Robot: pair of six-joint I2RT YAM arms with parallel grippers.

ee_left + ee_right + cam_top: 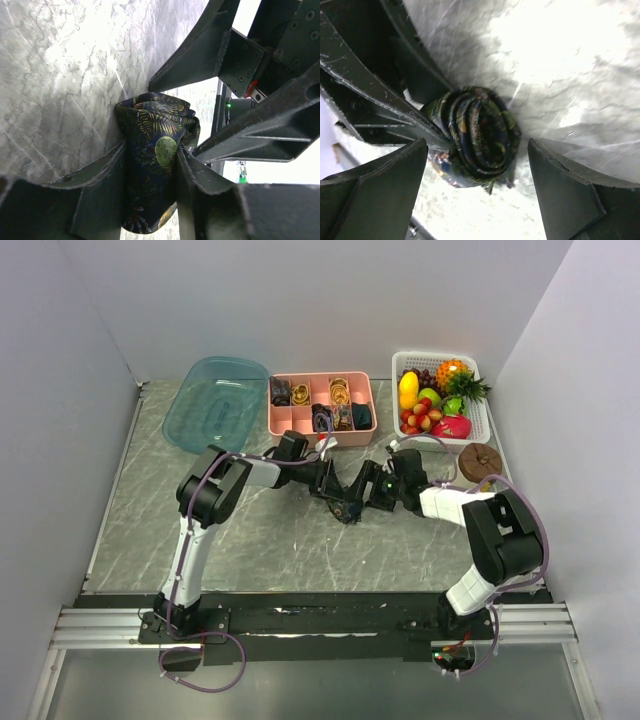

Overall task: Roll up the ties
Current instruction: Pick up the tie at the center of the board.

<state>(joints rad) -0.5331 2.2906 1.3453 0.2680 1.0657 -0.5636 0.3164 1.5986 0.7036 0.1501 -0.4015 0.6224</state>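
A navy tie with a green-gold leaf pattern (pixel 155 125) is rolled into a small coil on the marble table. My left gripper (pixel 150 167) is shut on the coil, one finger on each side. In the right wrist view the coil (pixel 480 132) shows its spiral end, held against the left gripper's finger (pixel 385 105). My right gripper (pixel 477 150) is open, its jaws standing wide on either side of the coil and not touching it. In the top view both grippers meet at mid-table, left (pixel 338 494) and right (pixel 367 496); the coil is mostly hidden between them.
A pink divided tray (pixel 290 423) at the back holds several rolled ties. A blue plastic tub (pixel 215 400) lies to its left. A white basket of fruit (pixel 478 410) stands at the back right, with a brown round disc (pixel 480 460) in front of it.
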